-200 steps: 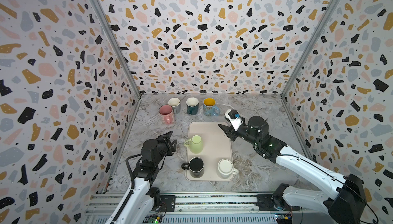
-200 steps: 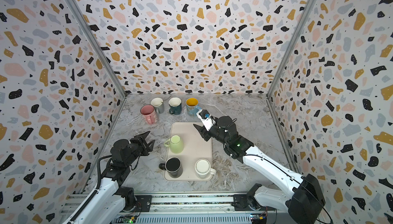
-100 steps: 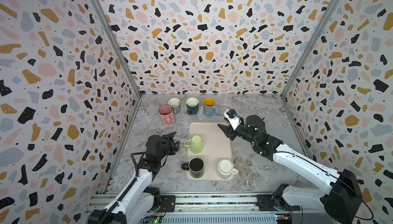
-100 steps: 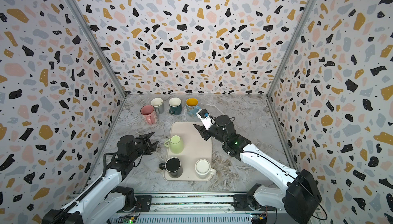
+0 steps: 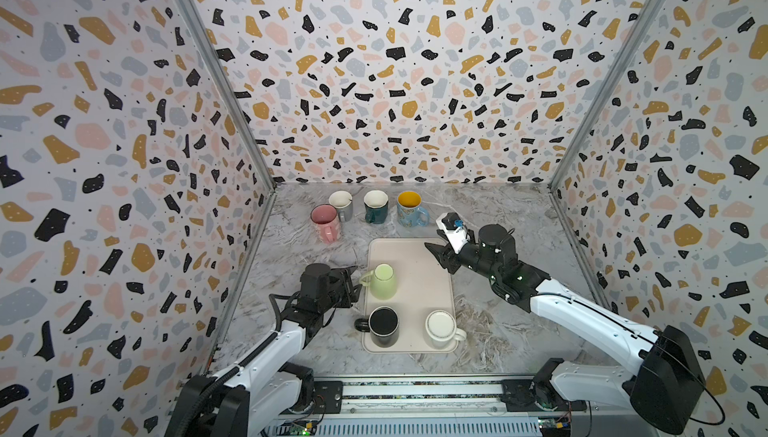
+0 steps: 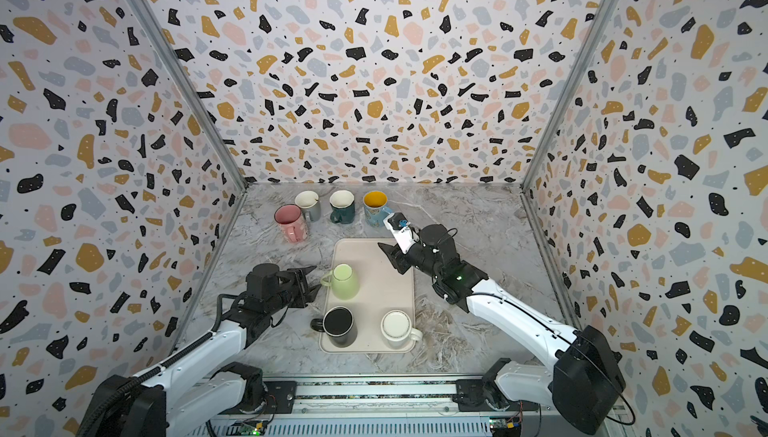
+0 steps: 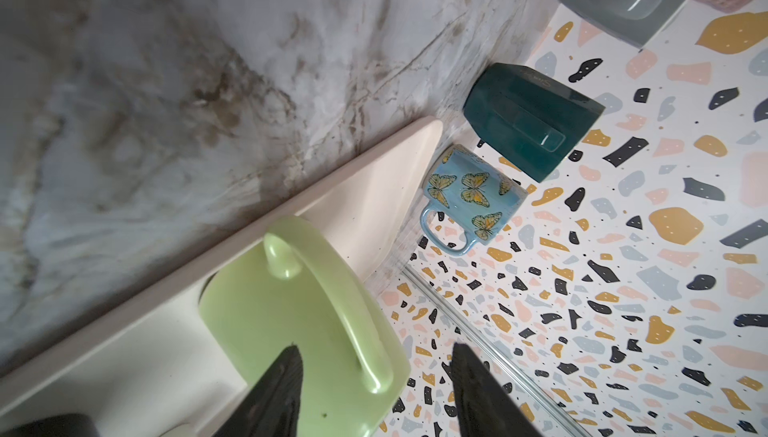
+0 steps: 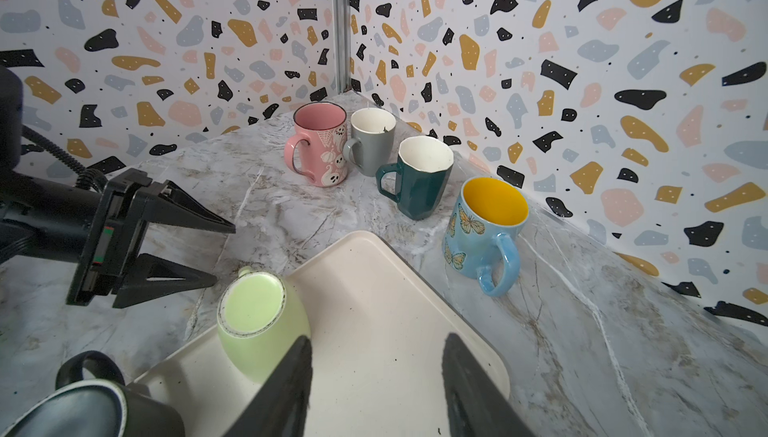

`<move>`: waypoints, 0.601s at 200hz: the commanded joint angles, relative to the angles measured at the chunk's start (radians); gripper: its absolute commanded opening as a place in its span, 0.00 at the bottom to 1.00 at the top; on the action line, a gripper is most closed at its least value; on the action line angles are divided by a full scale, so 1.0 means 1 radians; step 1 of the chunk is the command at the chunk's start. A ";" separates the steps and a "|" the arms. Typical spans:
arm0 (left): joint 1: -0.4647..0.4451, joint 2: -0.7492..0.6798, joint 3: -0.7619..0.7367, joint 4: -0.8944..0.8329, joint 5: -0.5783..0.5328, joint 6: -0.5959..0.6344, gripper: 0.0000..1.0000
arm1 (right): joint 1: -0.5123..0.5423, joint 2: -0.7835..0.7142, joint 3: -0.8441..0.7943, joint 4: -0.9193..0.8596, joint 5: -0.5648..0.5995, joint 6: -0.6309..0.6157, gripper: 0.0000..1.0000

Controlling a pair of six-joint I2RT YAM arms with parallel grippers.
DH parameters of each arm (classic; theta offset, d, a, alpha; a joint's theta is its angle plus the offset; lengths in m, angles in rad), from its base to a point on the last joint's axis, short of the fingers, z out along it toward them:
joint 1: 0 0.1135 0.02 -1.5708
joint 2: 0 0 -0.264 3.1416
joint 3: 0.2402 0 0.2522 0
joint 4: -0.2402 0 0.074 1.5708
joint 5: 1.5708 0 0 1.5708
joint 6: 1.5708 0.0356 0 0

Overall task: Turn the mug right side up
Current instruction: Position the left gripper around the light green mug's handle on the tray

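Three mugs sit bottom-up on the cream tray (image 5: 419, 256): a black mug (image 5: 383, 325), a white mug (image 5: 440, 326) and the pale green mug (image 5: 382, 282). The green one stands at the tray's left edge and looks to be the mug to turn. Its handle (image 7: 332, 289) juts out past that edge toward the left gripper (image 5: 354, 279). That likely explains why this gripper lies low and level there, jaws parted and empty, tips just short of the handle and lined up to either side of it. The right gripper (image 5: 436, 254) hovers over the tray's far right corner, also parted and holding nothing. It is well apart from the green mug, probably keeping clear. Four upright mugs line the back wall, off the tray.
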 commanded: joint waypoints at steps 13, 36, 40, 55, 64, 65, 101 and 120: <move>-0.012 0.067 0.043 0.115 -0.030 -0.010 0.57 | -0.008 0.000 -0.009 0.019 -0.005 0.023 0.52; -0.013 0.122 0.063 0.169 -0.017 -0.010 0.56 | -0.013 0.010 -0.003 0.018 -0.005 0.026 0.52; -0.013 0.130 0.066 0.177 -0.014 -0.010 0.56 | -0.013 0.011 -0.003 0.018 -0.004 0.026 0.52; -0.014 0.160 0.061 0.204 -0.007 -0.012 0.55 | -0.016 0.017 0.002 0.016 -0.003 0.026 0.52; -0.017 0.173 0.053 0.227 -0.005 -0.023 0.55 | -0.016 0.020 0.004 0.014 -0.002 0.025 0.52; -0.016 0.174 0.052 0.231 -0.005 -0.024 0.55 | -0.016 0.020 0.004 0.015 -0.002 0.026 0.52; -0.016 0.221 0.041 0.285 0.008 -0.038 0.54 | -0.024 0.026 0.010 0.014 0.002 0.029 0.52; -0.018 0.242 0.044 0.305 0.013 -0.039 0.54 | -0.025 0.031 0.013 0.010 0.004 0.029 0.52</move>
